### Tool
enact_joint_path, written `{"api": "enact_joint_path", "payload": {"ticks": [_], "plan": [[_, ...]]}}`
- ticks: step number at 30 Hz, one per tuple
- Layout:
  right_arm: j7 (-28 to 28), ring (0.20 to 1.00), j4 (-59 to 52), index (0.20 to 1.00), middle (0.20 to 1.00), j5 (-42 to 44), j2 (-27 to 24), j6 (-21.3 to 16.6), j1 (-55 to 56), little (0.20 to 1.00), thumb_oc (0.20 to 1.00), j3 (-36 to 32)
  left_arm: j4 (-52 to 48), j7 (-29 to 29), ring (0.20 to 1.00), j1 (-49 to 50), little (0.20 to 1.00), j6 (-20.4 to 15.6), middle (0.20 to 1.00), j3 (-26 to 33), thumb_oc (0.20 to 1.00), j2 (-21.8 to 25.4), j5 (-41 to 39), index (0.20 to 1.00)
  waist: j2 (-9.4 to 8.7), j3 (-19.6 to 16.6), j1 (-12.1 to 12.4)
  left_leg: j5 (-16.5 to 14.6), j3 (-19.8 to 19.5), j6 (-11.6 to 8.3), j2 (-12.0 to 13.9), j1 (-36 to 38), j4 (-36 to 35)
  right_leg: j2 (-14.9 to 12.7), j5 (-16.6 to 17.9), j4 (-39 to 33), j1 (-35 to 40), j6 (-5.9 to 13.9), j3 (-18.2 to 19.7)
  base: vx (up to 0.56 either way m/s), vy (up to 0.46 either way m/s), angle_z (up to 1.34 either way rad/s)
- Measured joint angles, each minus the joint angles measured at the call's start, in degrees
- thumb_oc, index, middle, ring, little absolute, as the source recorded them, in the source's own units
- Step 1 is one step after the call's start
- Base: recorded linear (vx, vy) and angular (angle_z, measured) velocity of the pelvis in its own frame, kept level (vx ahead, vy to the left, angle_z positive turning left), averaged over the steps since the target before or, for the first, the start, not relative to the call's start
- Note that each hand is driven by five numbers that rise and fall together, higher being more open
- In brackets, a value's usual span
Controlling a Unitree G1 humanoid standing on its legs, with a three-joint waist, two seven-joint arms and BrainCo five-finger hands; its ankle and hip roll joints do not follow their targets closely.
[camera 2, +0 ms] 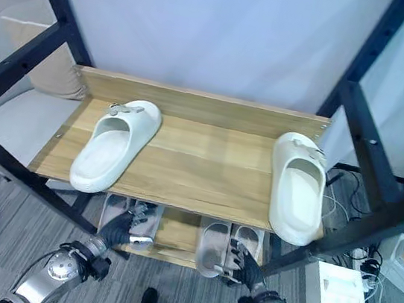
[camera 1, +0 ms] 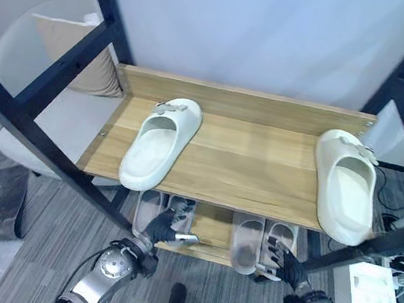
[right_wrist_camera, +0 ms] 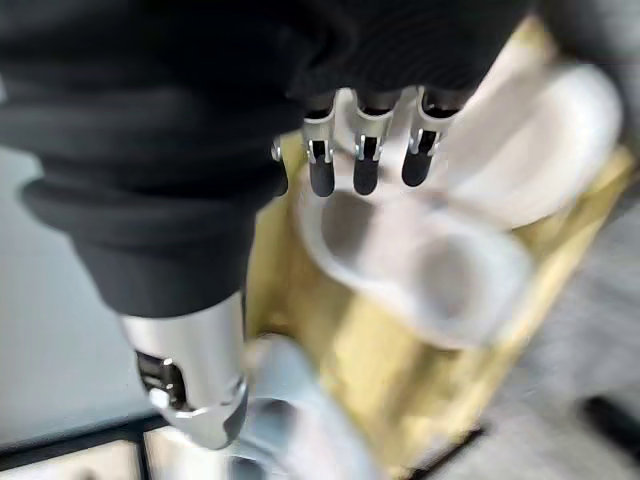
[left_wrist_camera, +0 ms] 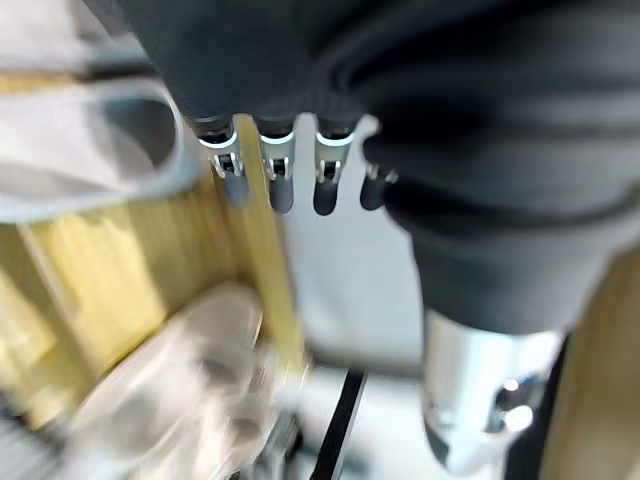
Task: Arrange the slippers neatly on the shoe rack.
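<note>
Nearest the robot, both hands reach toward the lower shelf (camera 1: 209, 232) of the shoe rack (camera 1: 239, 100). The left hand (camera 1: 163, 227) sits at the front edge of that shelf, on its left part, over a grey slipper pair (camera 1: 150, 208); in its wrist view the fingers (left_wrist_camera: 278, 172) hang straight and slightly apart, gripping nothing, with a pale slipper blurred past them. The right hand (camera 2: 242, 264) sits at the same shelf's front edge, on its right part, over a second grey pair (camera 2: 213, 245); its fingers (right_wrist_camera: 365, 165) are straight and a little spread above a blurred slipper (right_wrist_camera: 420, 250), and whether they touch it cannot be told. Above the lower shelf, the wooden top shelf (camera 1: 246, 158) carries two cream slippers, well apart. The left slipper (camera 1: 160, 140) lies on the shelf's left half, tilted, its heel at the front edge. The right slipper (camera 1: 344, 183) lies at the shelf's right end, its heel overhanging the front edge. Behind the rack hangs a pale sheet (camera 1: 264, 32). Left of the rack stands a white chair (camera 1: 18, 65) with a beige cushion (camera 1: 87, 56).
</note>
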Motion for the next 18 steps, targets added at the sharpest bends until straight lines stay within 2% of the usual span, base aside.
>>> {"api": "enact_joint_path", "payload": {"ticks": [1,2,3,4,8,9,11,14,18], "plan": [[0.0,1.0,0.1,1.0,1.0,-1.1,-0.2,0.2,0.4,1.0,1.0,0.1,0.0,-0.5,1.0,0.0,1.0,0.0,1.0,-0.5,1.0,0.2,1.3,1.0,0.06,-0.3,0.0,-0.3,0.0,-0.24,0.1,0.0,-0.2,0.1,0.0,0.0,-0.1,0.02,0.2,0.02,-0.008,-0.22],[0.0,1.0,0.2,1.0,1.0,-3.6,-0.4,0.1,2.1,1.0,1.0,-0.2,0.0,-2.1,1.0,-0.3,1.0,0.3,1.0,-1.5,1.0,0.2,4.1,1.0,0.13,-0.8,-1.4,-0.7,0.3,-0.61,0.3,0.1,-0.2,0.2,-0.3,-0.2,-0.3,0.47,1.2,0.02,-0.009,-0.16],[0.1,1.0,0.4,1.0,1.0,-4.4,-0.6,0.2,2.5,1.0,1.0,-0.3,-0.2,-2.3,1.0,-0.7,1.0,0.3,1.0,-2.3,1.0,0.4,5.3,1.0,0.42,-1.2,-1.3,-0.7,0.3,-0.59,0.4,0.1,-0.2,0.3,-0.3,-0.2,-0.4,0.5,1.2,0.01,-0.003,-0.14],[0.0,1.0,1.2,1.0,1.0,-5.4,-0.7,-0.1,3.6,1.0,1.0,-0.5,-0.3,-3.1,1.0,-1.2,1.0,0.4,1.0,-3.3,1.0,0.6,6.1,1.0,0.38,-1.5,-2.6,-0.7,0.7,-0.6,0.5,0.1,-0.1,0.3,-0.2,-0.2,-1.0,0.5,1.5,0.02,-0.005,-0.11],[-0.3,1.0,7.0,1.0,1.0,-9.5,-1.6,0.4,5.1,1.0,1.0,-2.0,-6.1,-6.2,1.0,-7.8,1.0,1.0,1.0,-10.4,1.0,2.1,9.9,1.0,2.32,-3.3,-4.2,-0.8,2.4,-0.5,0.7,0.0,-0.2,0.3,0.4,-0.2,-1.8,0.66,3.1,0.02,-0.002,-0.25],[-0.4,1.0,7.7,1.0,1.0,-9.8,-1.5,0.3,5.3,1.0,1.0,-2.2,-6.6,-6.6,1.0,-9.0,1.0,1.1,1.0,-11.1,1.0,1.6,9.9,1.0,2.4,-3.4,-5.2,-0.8,2.8,-0.5,0.7,0.1,-0.2,0.3,0.5,-0.2,-2.1,0.64,3.4,0.0,0.005,-0.16],[-0.7,1.0,11.0,1.0,1.0,-10.4,-1.0,0.8,5.0,1.0,1.0,-1.9,-10.5,-7.7,1.0,-14.0,1.0,1.3,1.0,-13.7,1.0,0.3,9.8,1.0,2.97,-3.8,-5.5,-0.8,3.3,-0.49,0.9,0.0,-0.2,0.5,0.8,-0.2,-2.2,0.65,4.3,0.0,0.011,-0.19],[-1.4,1.0,11.4,1.0,1.0,-10.8,-0.8,1.0,5.1,1.0,1.0,-1.9,-13.3,-8.7,1.0,-19.1,1.0,1.2,1.0,-14.5,1.0,-3.2,8.6,1.0,3.6,-4.2,-7.6,-0.8,3.7,-0.5,1.0,0.2,-0.2,0.5,0.8,-0.2,-2.6,0.6,4.5,0.0,0.003,-0.07],[-2.4,1.0,13.6,1.0,1.0,-10.8,-0.1,1.3,3.9,1.0,1.0,-1.9,-19.6,-8.7,1.0,-26.2,1.0,0.9,1.0,-16.0,1.0,-6.2,2.1,1.0,4.02,-4.4,-8.0,-0.8,4.0,-0.46,1.0,-0.1,-0.2,0.6,0.9,-0.2,-3.0,0.63,4.7,0.0,-0.002,-0.04]]}}
